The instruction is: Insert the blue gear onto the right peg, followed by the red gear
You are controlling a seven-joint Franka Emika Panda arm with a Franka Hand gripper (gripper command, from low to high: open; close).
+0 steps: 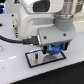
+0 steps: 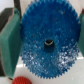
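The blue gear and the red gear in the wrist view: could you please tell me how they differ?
The round blue plastic toothed gear is much larger than the round red plastic gear. The blue gear sits between the gripper fingers and shows fully with its centre hole; the red gear lies free, only partly in view. Both are toothed.

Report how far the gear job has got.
Nothing looks seated yet. In hand: the end effector is shut on the blue gear, holding it just above the dark plate; a dark peg is visible. Left: seat the blue gear, then fetch the red gear, which lies loose.
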